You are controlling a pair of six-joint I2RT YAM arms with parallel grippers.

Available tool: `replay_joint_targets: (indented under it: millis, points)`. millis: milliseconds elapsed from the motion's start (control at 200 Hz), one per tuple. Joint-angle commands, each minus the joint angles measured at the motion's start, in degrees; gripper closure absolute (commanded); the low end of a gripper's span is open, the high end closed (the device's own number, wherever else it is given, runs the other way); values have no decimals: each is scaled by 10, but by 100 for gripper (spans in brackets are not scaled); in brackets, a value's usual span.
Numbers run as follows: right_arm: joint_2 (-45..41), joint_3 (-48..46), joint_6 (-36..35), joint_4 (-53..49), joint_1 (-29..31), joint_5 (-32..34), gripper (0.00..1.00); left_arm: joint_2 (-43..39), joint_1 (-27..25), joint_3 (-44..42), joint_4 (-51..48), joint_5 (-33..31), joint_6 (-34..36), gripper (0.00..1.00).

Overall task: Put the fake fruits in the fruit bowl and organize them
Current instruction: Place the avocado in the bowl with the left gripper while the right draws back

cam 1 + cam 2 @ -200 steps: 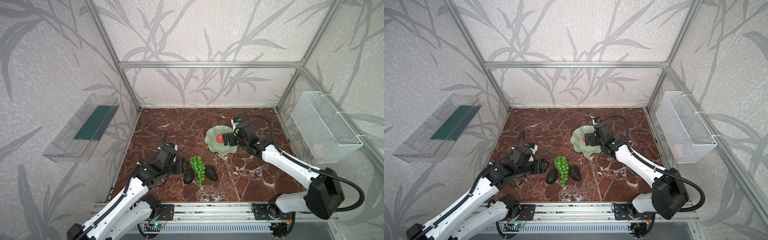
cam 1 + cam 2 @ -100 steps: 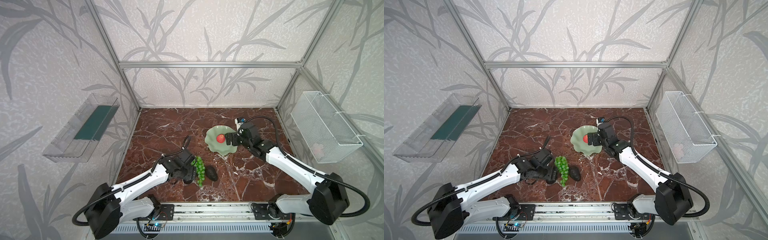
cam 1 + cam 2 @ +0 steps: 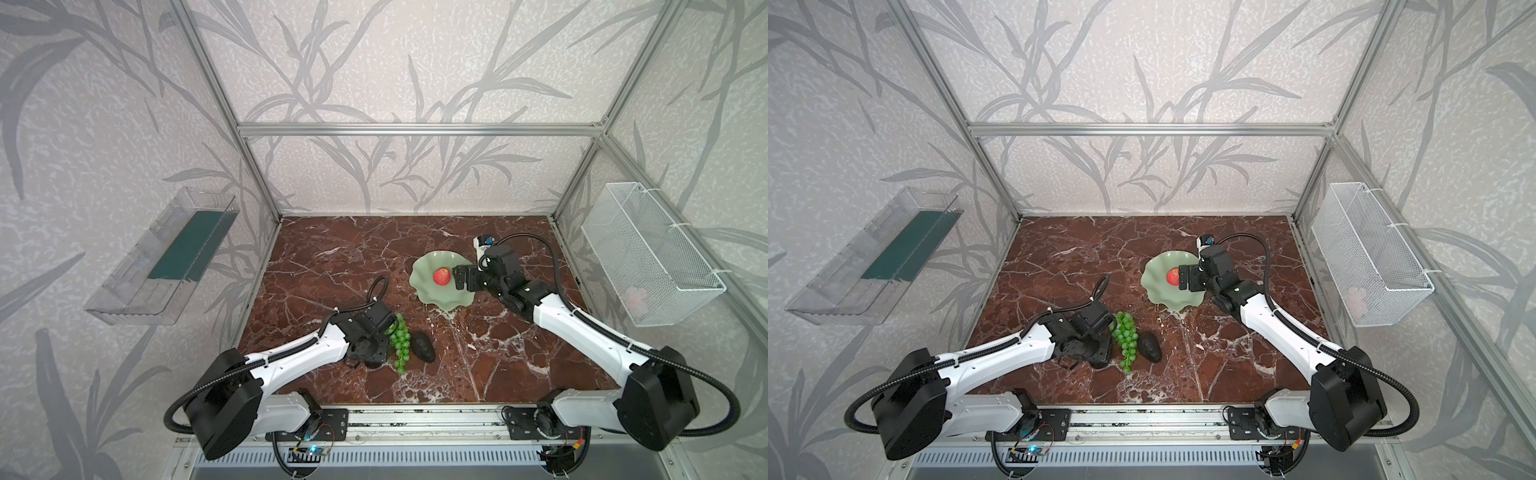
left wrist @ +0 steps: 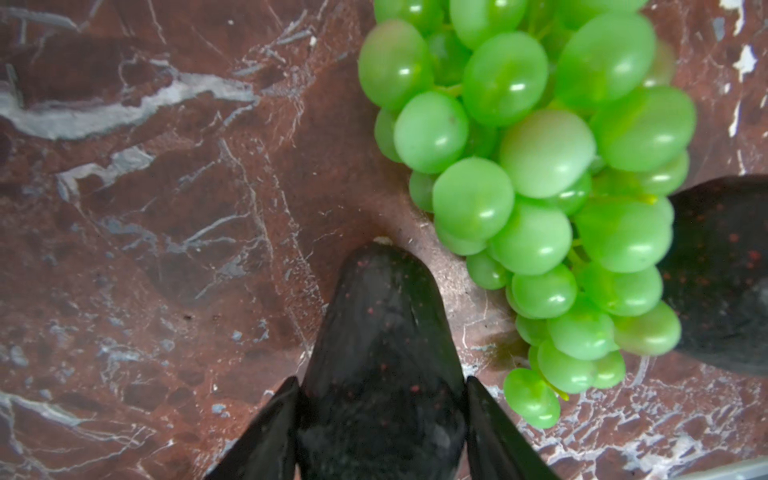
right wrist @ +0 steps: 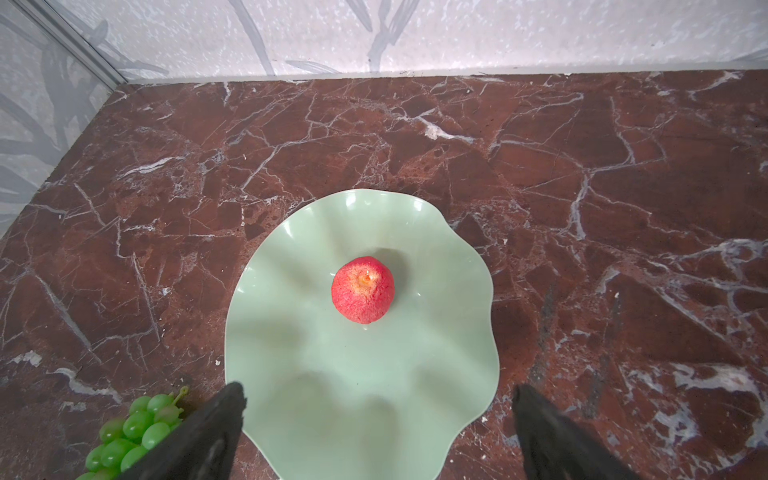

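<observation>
The pale green fruit bowl [image 3: 428, 297] [image 5: 353, 395] stands right of centre with the red apple [image 3: 441, 276] [image 5: 363, 289] lying in it. My right gripper [image 3: 461, 282] [image 5: 378, 388] hovers open over the bowl's right rim, holding nothing. Near the front, the green grapes [image 3: 401, 347] [image 4: 540, 187] lie on the marble between two dark avocados. My left gripper [image 4: 382, 380] is low on the left avocado [image 4: 382, 332], its fingers pressed against both sides. In both top views that avocado is mostly hidden under the gripper. The right avocado [image 3: 423, 345] [image 4: 723, 270] lies untouched.
A clear plastic tray [image 3: 162, 257] hangs on the left wall and a white wire-mesh basket [image 3: 648, 253] on the right wall. Aluminium posts [image 3: 257, 183] frame the marble floor's corners.
My left arm has reached in to the avocado left of the grapes and its jaws have narrowed onto it. My right gripper has drawn back only slightly from the apple, which stays in the bowl.
</observation>
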Motion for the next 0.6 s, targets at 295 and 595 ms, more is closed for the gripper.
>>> replay_joint_targets:
  millis: [295, 595]
  points:
    - [-20, -23, 20, 26, -15, -12, 1, -138, -1, 78, -57, -61, 31, 44]
    - [-99, -46, 18, -7, -27, 2, 1, 37, 13, 267, 25, -47, 132, 43]
